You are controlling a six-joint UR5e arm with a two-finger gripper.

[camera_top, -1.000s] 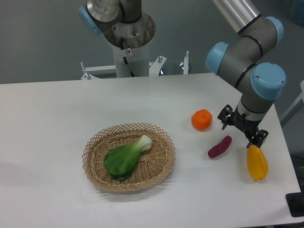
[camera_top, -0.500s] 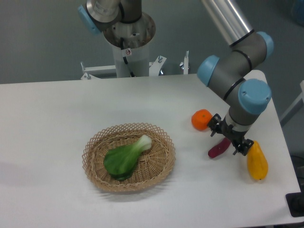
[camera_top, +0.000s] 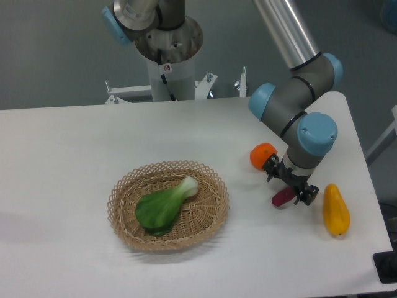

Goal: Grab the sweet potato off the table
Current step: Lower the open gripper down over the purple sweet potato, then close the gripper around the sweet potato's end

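white table (camera_top: pixel 74 155) under a grey backdrop. sweet potato (camera_top: pixel 283 198) lies right of centre, partly covered by the gripper (camera_top: pixel 288 186), most of it showing. we read the jaws as apart, straddling it, not yet clamped. step: final descent; next we'd close and lift. orange fruit (camera_top: pixel 261 154) just up-left, yellow vegetable (camera_top: pixel 335 210) to the right, basket (camera_top: pixel 124 205) with greens (camera_top: pixel 162 206) at centre left. fingertip contact we can't tell.

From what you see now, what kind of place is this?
Probably a robotics lab: a bare white table, an arm bolted to a pedestal behind it, and practice items such as a wicker basket and a sweet potato.
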